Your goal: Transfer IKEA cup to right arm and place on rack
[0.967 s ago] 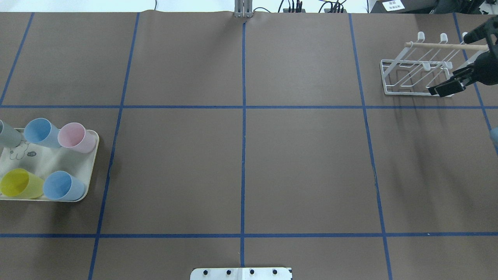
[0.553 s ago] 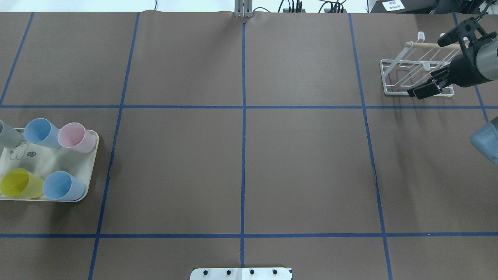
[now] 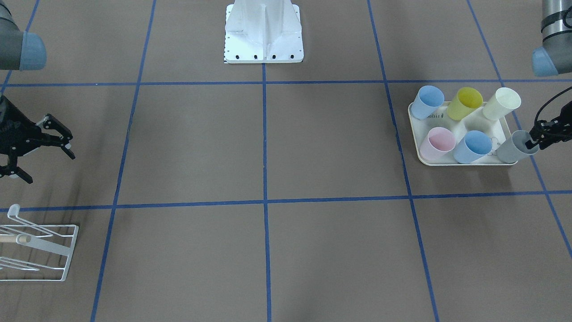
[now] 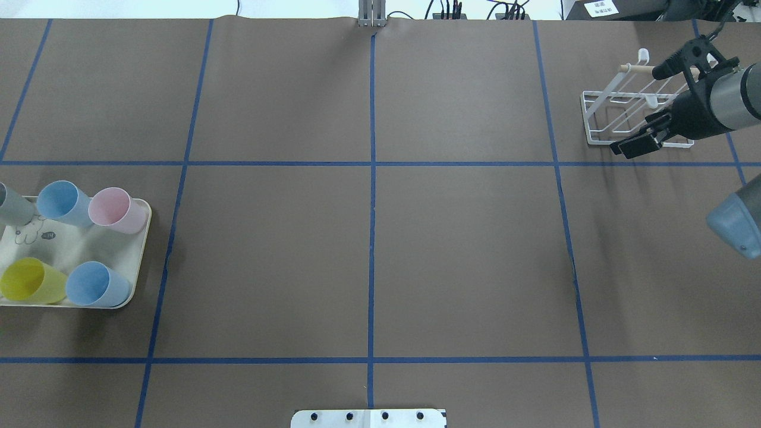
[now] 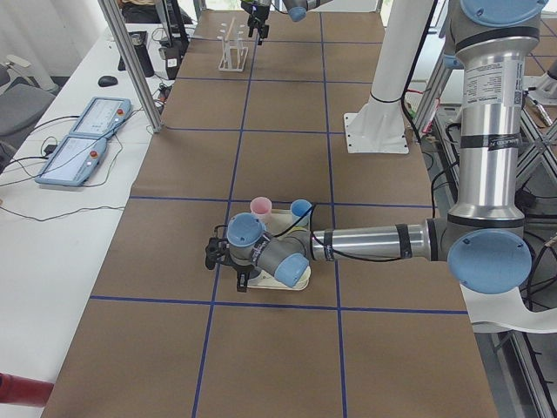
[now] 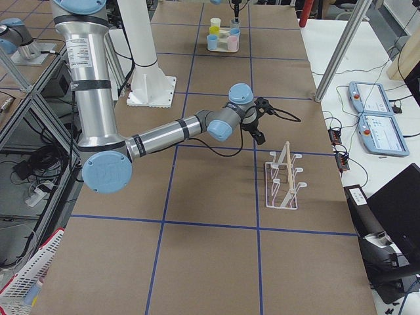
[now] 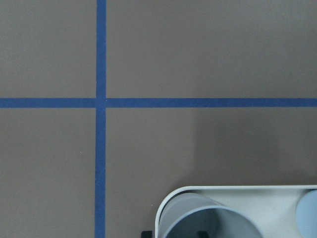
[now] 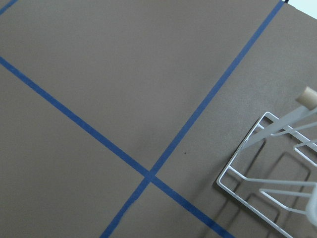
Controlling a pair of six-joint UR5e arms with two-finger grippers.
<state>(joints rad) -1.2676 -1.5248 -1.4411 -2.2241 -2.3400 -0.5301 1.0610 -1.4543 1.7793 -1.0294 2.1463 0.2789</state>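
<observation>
there are six cups: two blue cups, one yellow cup, one pink cup, one cream cup and one grey cup. one tray. one rack. two robot arms. two claws.

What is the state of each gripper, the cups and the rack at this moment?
right gripper: open, empty.
left gripper: at the grey cup's rim; open or shut unclear.
grey cup: upright on the tray, empty.
five other cups: upright on the tray, empty.
rack: upright, no cup on it.
</observation>
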